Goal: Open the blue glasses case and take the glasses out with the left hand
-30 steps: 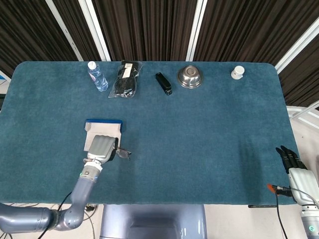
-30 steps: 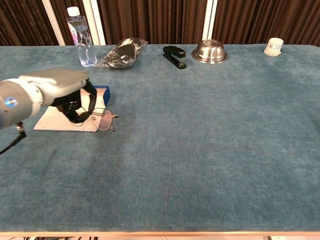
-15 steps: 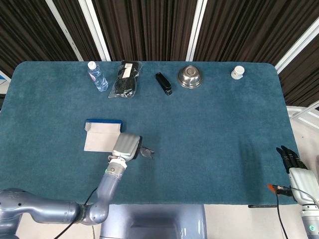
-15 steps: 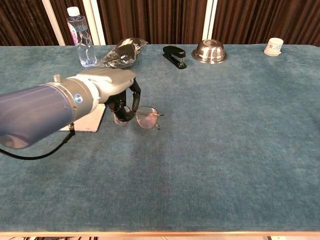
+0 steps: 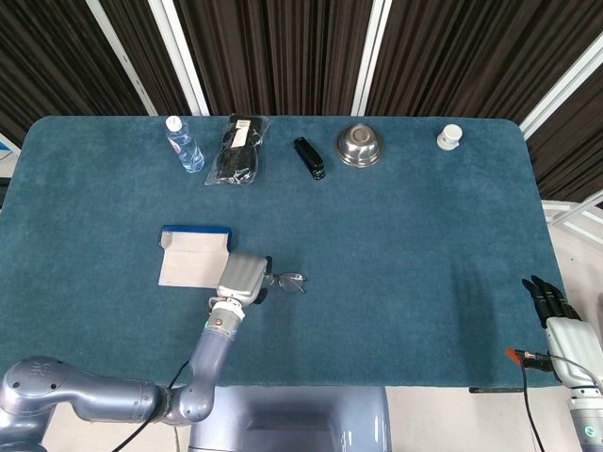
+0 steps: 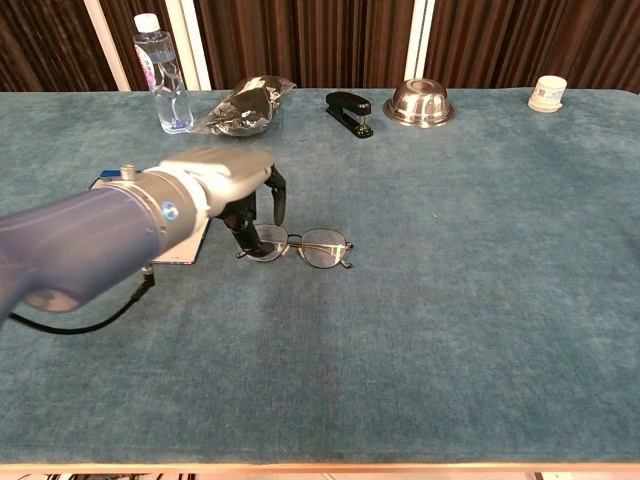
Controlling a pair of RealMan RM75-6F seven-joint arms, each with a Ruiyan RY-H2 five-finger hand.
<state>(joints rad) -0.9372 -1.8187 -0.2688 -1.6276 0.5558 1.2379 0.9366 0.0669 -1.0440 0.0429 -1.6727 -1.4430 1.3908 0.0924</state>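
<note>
The blue glasses case [image 5: 192, 255] lies open left of the table's middle, pale lining up, with nothing in it. In the chest view my left arm hides most of the case [image 6: 192, 247]. The thin-framed glasses [image 5: 289, 280] [image 6: 304, 247] rest flat on the cloth just right of the case. My left hand [image 5: 242, 275] [image 6: 232, 183] hovers over their left end, its fingertips [image 6: 247, 232] loosening at the rim of the left lens. My right hand [image 5: 554, 318] rests off the table's near right corner, fingers straight, holding nothing.
Along the far edge stand a water bottle [image 5: 184, 144], a black item in a plastic bag [image 5: 236, 151], a black stapler [image 5: 309, 157], a steel bowl [image 5: 360, 145] and a small white jar [image 5: 449, 137]. The teal table [image 5: 415, 254] spreads out to the right.
My left hand carried the glasses out of the case and rightward. They hung tilted from the fingers half a second ago; now they lie flat on the cloth. The right hand stayed still.
</note>
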